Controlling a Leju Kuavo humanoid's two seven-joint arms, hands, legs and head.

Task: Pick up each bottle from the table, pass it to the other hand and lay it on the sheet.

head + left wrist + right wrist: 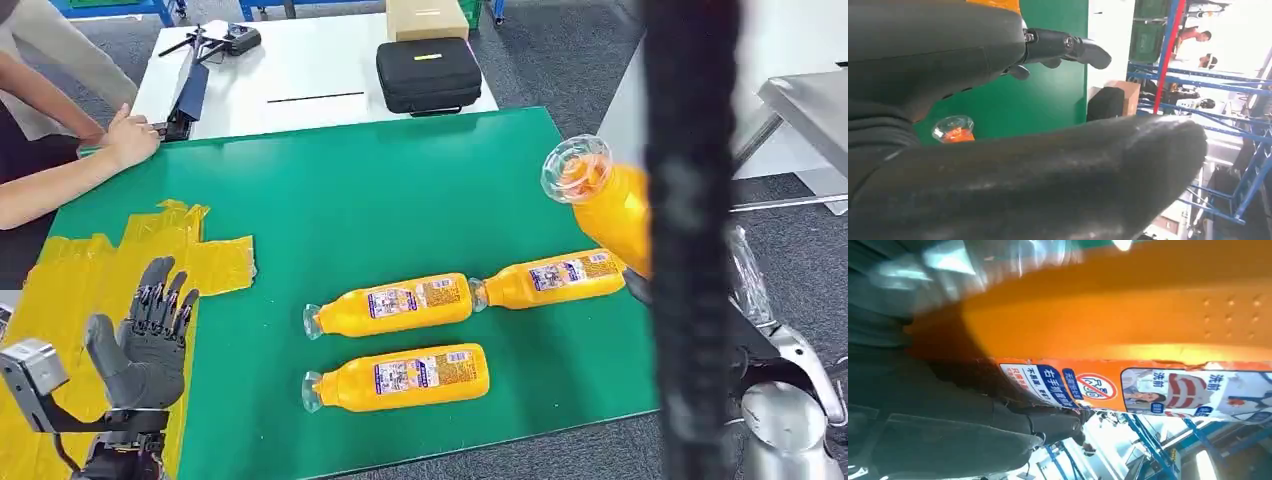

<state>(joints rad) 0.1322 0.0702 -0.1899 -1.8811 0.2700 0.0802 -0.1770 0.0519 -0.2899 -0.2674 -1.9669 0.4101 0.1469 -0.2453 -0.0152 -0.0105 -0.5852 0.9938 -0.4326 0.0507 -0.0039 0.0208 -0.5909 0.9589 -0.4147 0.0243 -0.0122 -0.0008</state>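
Three bottles lie on the desk before me, two end to end, one nearer. My right hand holds a fourth bottle above the desk's right edge. The sheet lies left, under my left hand

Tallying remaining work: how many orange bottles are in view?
4: three lie on the green mat, at and; one raised bottle at right, partly hidden.
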